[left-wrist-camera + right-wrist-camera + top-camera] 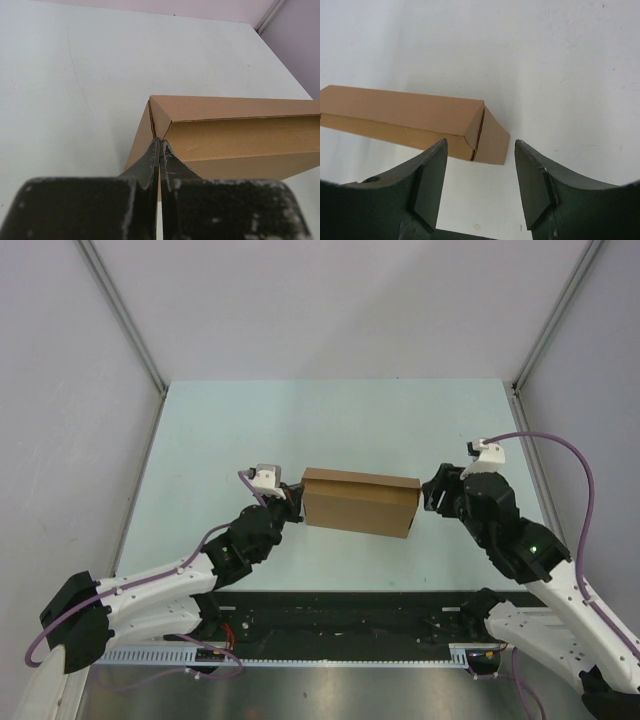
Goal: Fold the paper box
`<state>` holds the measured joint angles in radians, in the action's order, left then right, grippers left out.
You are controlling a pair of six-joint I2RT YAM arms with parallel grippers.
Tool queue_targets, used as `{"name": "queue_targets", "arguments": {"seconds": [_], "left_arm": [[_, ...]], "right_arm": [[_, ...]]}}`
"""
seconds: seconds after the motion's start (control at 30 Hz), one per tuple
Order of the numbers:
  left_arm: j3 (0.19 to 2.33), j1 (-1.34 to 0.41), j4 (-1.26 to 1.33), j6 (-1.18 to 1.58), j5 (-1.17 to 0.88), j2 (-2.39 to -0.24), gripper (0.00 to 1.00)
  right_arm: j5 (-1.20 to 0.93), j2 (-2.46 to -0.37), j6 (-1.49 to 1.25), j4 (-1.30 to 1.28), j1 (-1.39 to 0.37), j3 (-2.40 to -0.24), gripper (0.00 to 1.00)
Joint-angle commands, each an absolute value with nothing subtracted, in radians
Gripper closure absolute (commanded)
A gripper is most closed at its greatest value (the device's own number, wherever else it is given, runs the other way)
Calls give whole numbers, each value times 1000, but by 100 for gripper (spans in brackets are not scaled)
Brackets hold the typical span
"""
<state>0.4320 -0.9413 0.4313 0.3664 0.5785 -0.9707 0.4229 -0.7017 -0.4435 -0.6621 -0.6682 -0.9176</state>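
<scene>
Top view: partly open paper box [360, 502] held up over the middle of the table [330, 420], long side running left to right. Left gripper [292, 502] at its left end, right gripper [430, 495] just beside its right end.

Left wrist view: left gripper [160, 144] pressed together, pinching the near-left corner edge of the paper box [240, 135].

Right wrist view: right gripper [480, 145] spread wide, holding nothing. Paper box [405, 107] held up off the table beyond the fingers, right end showing in the gap.
</scene>
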Motion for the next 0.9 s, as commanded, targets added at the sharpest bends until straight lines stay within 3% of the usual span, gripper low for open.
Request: {"name": "queue_targets", "arguments": {"seconds": [0.0, 0.87], "left_arm": [[434, -946, 319, 380, 617, -988, 100], [442, -946, 311, 383, 617, -993, 100]], "right_arm": [[237, -739, -506, -565, -577, -908, 39], [196, -747, -514, -518, -526, -769, 68]]}}
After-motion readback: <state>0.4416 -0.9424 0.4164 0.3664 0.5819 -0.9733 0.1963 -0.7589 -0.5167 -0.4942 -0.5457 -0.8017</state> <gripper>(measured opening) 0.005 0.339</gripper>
